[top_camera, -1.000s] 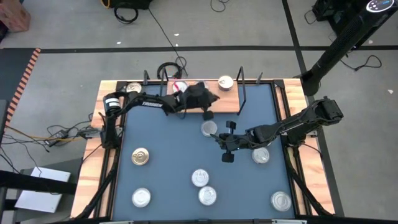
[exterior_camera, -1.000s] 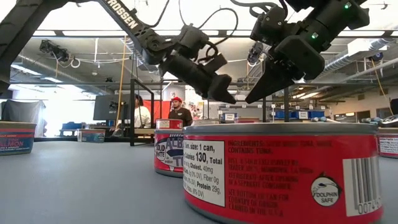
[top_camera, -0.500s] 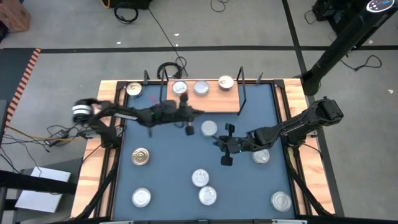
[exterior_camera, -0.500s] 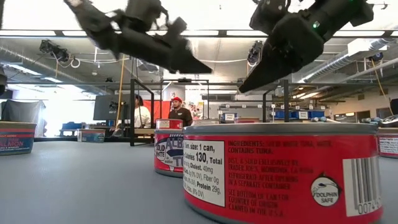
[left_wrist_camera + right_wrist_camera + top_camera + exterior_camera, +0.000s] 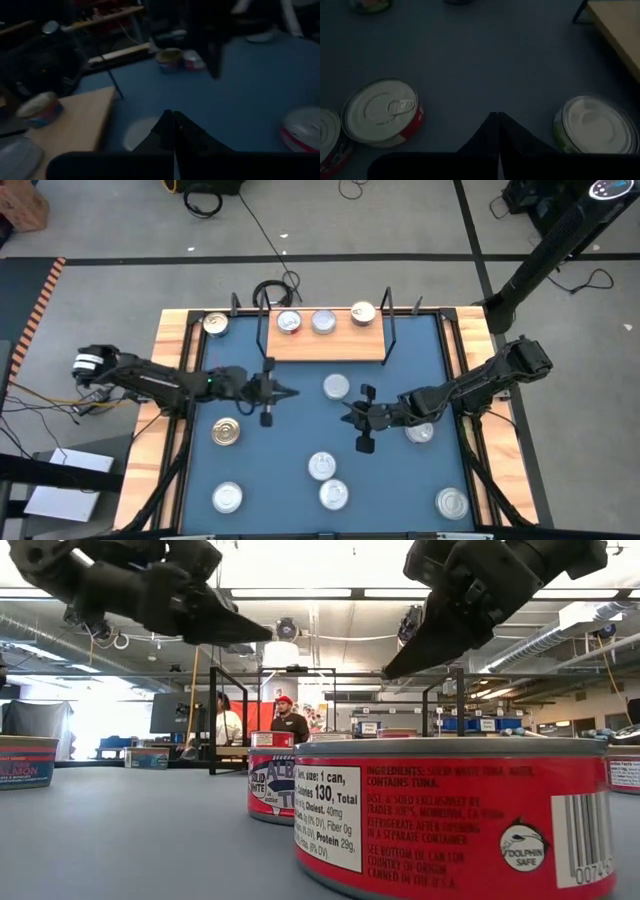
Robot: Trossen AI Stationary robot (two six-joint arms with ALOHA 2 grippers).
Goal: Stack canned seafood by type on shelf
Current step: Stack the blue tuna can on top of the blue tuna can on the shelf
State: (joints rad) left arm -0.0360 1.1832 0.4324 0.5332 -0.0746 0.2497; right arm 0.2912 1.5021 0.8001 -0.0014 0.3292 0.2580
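Observation:
The shelf [image 5: 325, 342] is a light wooden board with black wire uprights at the table's far edge. Three tins stand on it in a row [image 5: 288, 322] [image 5: 323, 321] [image 5: 363, 314]. Several more tins stand on the blue table, among them a silver-lidded one [image 5: 336, 388] just near of the shelf. That tin lies between my two grippers. My left gripper [image 5: 288, 392] hovers to its left, shut and empty. My right gripper [image 5: 345, 418] hovers to its right and nearer, shut and empty, with a red-sided tin [image 5: 382, 112] and the pale tin [image 5: 595, 125] ahead of it.
One gold-lidded tin [image 5: 215, 324] sits in the blue table's far left corner, left of the shelf, and another [image 5: 226, 431] on the table's left side. More tins stand near the middle [image 5: 321, 466], along the near edge [image 5: 228, 498] [image 5: 452, 502], and under the right arm [image 5: 419, 430]. People stand in the room behind [image 5: 290, 720].
My left gripper has drawn back from over the shelf toward the table's left and near side, uncovering two tins that stand on the board. My right gripper has shifted a little toward the table's left and near side. No tin has moved.

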